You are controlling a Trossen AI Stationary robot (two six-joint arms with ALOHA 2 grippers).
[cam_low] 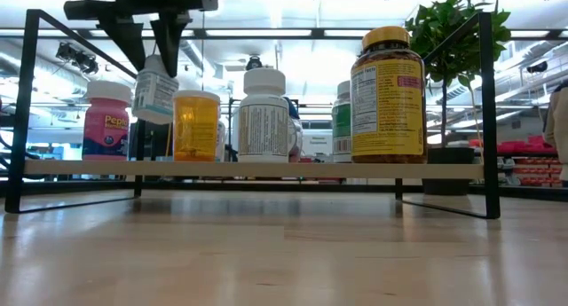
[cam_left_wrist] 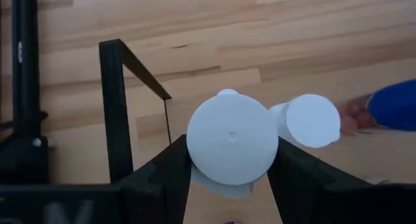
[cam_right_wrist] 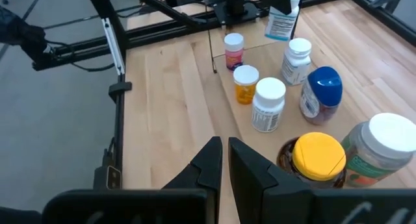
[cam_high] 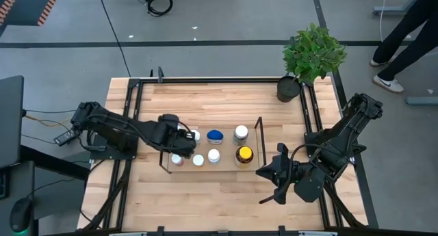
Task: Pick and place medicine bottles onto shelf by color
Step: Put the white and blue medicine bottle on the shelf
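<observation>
The shelf (cam_high: 259, 130) is a low black rod rack with a pale board (cam_low: 257, 168) at the table's middle. Several bottles stand on it: pink (cam_low: 106, 120), orange (cam_low: 195, 124), white (cam_low: 264, 115), blue-capped (cam_high: 215, 135), green with a white cap (cam_right_wrist: 383, 143), and a large amber one with a yellow cap (cam_low: 386, 93). My left gripper (cam_high: 181, 135) is over the shelf's left end, shut on a white-capped bottle (cam_low: 155, 91). My right gripper (cam_right_wrist: 224, 146) is shut and empty, near the table's front, right of the shelf. My left gripper pinches the bottle's white cap (cam_left_wrist: 198, 152) between its two fingers (cam_left_wrist: 162, 178), one on each side. The fingers come from above, pointing down. The bottle hangs below them, slightly tilted, its base (cam_low: 151, 118) clear of the shelf board.
A black pot (cam_high: 289, 89) with a green plant stands at the table's far right corner. A black frame (cam_high: 137, 85) edges the table. A person's legs (cam_high: 404, 31) show beyond the table's far right. Bare wood (cam_high: 205, 202) lies in front of the shelf.
</observation>
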